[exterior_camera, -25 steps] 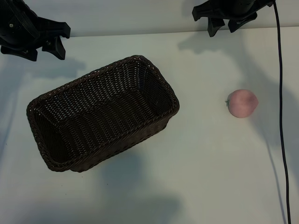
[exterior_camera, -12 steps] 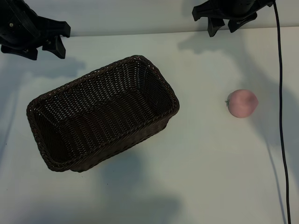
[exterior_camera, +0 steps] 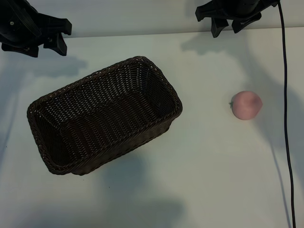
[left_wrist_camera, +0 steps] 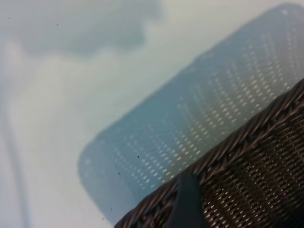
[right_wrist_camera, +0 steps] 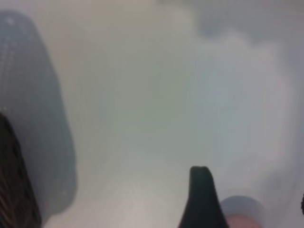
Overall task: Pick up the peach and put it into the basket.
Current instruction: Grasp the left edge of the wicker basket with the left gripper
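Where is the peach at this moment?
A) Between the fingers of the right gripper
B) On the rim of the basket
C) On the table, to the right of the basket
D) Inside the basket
C: the peach lies alone on the table, apart from the basket, which holds nothing.

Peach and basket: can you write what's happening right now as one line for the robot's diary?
peach: on table, right of basket, untouched | basket: empty | left hand: open, far-left edge | right hand: open, far edge beyond peach | step: pick not yet begun

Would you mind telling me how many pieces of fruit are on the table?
1. The small round pink peach lies on the white table, right of the dark brown woven wicker basket, which looks empty.
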`<act>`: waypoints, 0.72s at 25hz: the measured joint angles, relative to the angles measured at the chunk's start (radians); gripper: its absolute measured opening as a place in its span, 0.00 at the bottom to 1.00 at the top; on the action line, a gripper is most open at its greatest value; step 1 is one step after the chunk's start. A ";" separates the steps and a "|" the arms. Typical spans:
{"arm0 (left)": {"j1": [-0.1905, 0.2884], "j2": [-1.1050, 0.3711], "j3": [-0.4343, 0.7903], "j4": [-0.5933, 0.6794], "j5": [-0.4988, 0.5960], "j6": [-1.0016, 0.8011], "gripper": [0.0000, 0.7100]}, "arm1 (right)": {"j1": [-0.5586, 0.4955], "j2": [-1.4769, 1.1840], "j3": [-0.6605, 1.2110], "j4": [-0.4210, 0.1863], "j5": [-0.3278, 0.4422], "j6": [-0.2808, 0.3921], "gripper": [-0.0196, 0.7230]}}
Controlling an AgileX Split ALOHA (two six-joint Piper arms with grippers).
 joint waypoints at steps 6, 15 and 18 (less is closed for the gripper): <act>0.000 -0.072 0.038 0.055 0.081 -0.053 0.83 | 0.000 0.000 0.000 0.000 0.001 0.000 0.69; 0.000 -0.356 0.432 0.098 -0.020 -0.228 0.83 | 0.000 0.000 0.000 0.000 0.001 0.001 0.69; 0.000 -0.409 0.530 0.112 -0.059 -0.303 0.83 | 0.000 0.000 0.000 0.000 0.001 0.000 0.69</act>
